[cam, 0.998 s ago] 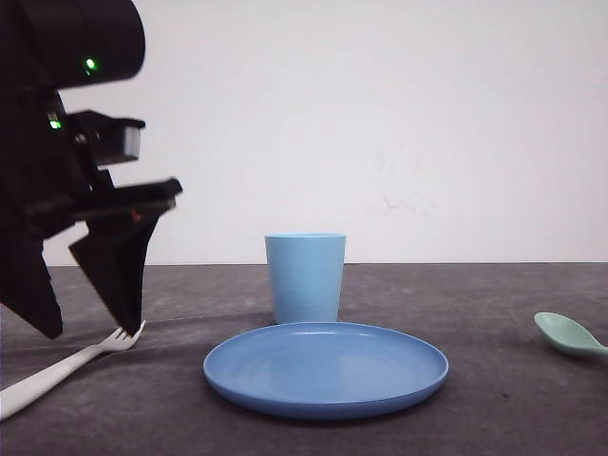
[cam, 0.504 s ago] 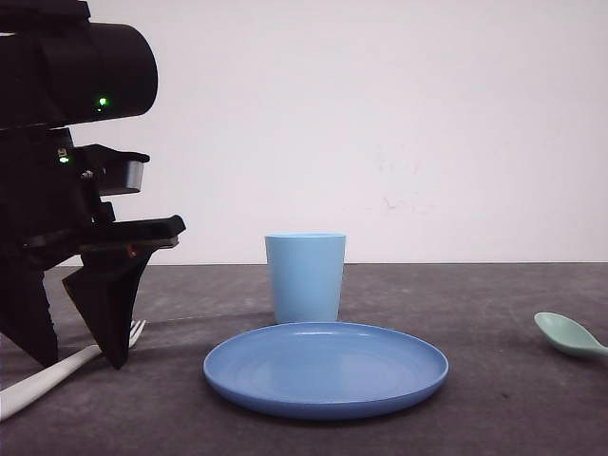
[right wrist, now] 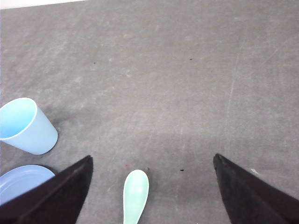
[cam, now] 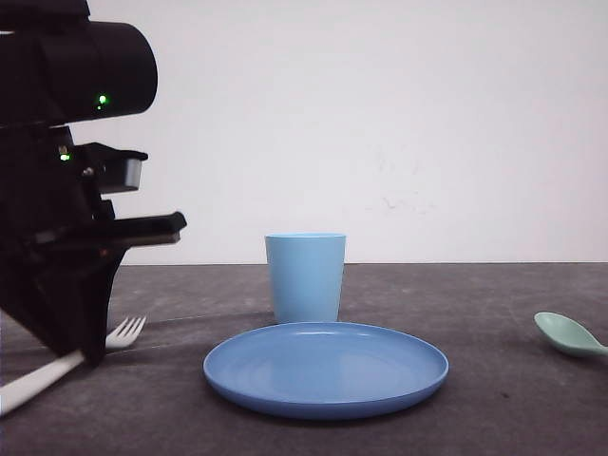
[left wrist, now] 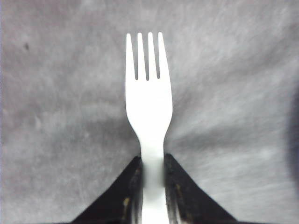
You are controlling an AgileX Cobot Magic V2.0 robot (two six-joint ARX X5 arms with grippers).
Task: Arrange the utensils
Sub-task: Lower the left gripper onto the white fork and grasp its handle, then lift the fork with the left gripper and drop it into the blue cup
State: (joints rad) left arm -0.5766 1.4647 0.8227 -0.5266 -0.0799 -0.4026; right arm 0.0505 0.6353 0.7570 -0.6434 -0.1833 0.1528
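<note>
The white plastic fork (cam: 122,332) lies on the dark table at the left, tines toward the plate, handle running to the lower left corner. My left gripper (cam: 90,353) is down on it and shut on its neck. In the left wrist view the fork (left wrist: 148,100) sticks out past the fingers, and the left gripper (left wrist: 153,161) pinches the handle just behind the head. The mint-green spoon (cam: 568,334) lies at the far right. In the right wrist view the spoon (right wrist: 136,193) lies between the spread fingers of my open right gripper (right wrist: 153,158), which hangs above it.
A round blue plate (cam: 326,369) sits at the table's middle front, with a light blue cup (cam: 305,277) upright just behind it. Both show in the right wrist view, the cup (right wrist: 24,127) and the plate (right wrist: 21,181), off to one side of the spoon.
My left gripper came down onto the fork and its fingers closed from open onto the fork's neck. The spoon, plate and cup have not moved.
</note>
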